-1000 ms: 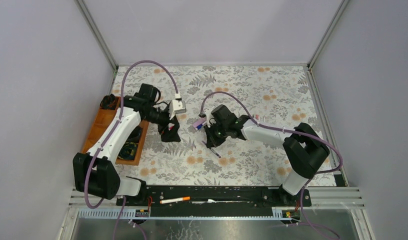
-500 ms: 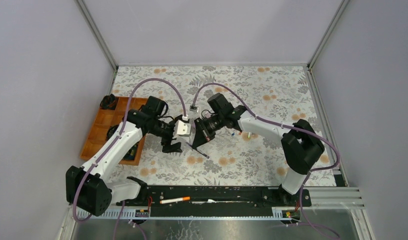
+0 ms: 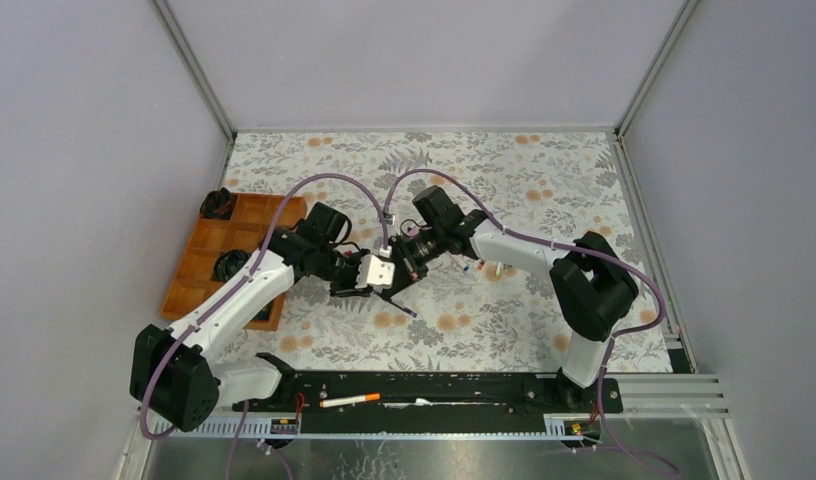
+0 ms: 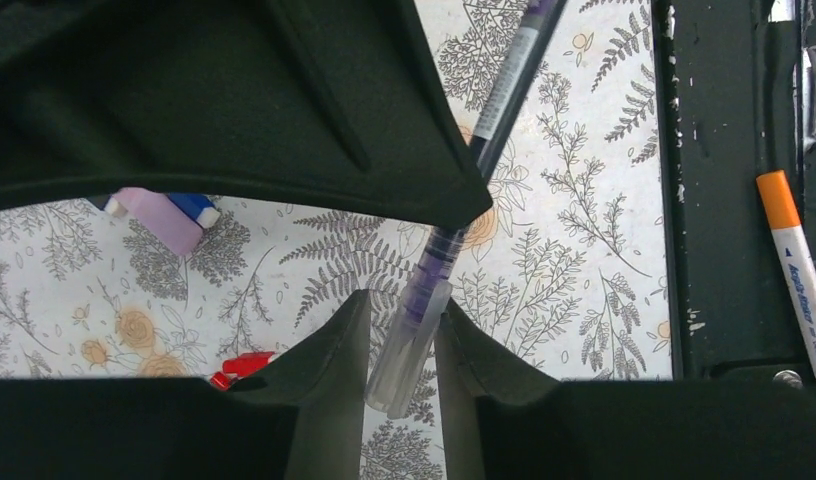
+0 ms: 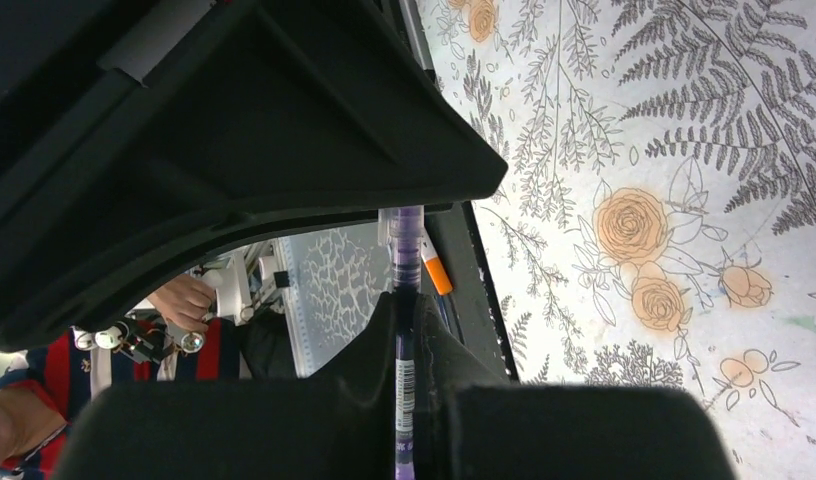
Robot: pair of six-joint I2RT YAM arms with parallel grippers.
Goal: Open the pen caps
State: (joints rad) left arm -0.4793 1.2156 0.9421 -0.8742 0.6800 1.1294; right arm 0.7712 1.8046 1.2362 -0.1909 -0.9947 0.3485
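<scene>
A purple pen [image 4: 504,90] hangs above the floral table between the two grippers. Its clear pen cap [image 4: 409,350] sits between the fingers of my left gripper [image 4: 404,335], which are still closing around it. My right gripper [image 5: 406,330] is shut on the barrel of the pen [image 5: 404,400], with the printed label between its pads. In the top view the left gripper [image 3: 377,285] and right gripper [image 3: 404,268] meet at the table's middle, and the pen's free end [image 3: 408,309] points toward the near edge.
An orange-ended pen [image 3: 349,400] lies on the black rail at the near edge. A pink highlighter [image 4: 159,220], a blue cap [image 4: 196,208] and a red cap [image 4: 242,367] lie on the table below. A wooden tray [image 3: 199,265] stands at the left.
My left arm moved a little closer to the right gripper, and its jaws began closing from wide open onto the cap. The right gripper turned the pen toward the left arm.
</scene>
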